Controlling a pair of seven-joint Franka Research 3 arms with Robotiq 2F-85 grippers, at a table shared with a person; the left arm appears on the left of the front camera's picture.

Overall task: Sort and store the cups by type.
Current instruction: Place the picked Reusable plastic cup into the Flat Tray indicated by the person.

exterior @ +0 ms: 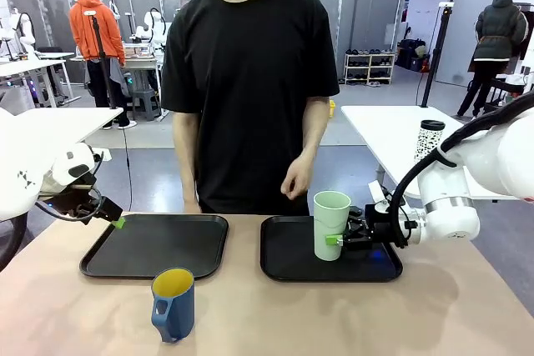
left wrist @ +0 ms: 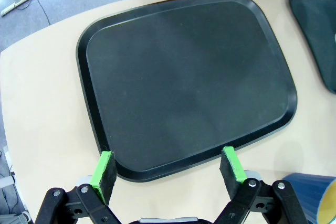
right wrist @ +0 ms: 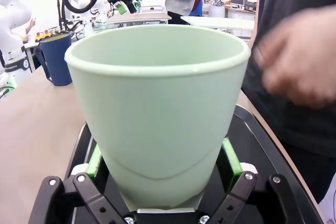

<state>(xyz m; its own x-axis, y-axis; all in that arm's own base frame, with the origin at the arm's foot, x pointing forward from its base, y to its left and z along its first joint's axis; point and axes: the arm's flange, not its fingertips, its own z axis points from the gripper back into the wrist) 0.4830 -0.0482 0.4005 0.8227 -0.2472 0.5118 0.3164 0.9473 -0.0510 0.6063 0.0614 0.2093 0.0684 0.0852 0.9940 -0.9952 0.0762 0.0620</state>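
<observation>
Tan surface: mint tumbler on right tray; right claw around it, grip uncertain; left claw released; blue mug awaits sorting.

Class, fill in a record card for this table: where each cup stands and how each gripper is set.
Mint-green tumbler: upright on the right black tray
Dark-blue mug: upright on the table, in front of the left black tray
Right gripper: open, pads either side of the tumbler's base
Left gripper: open, holding nothing, at the left tray's edge
Person's hand: raised at waist height near the tumbler
</observation>
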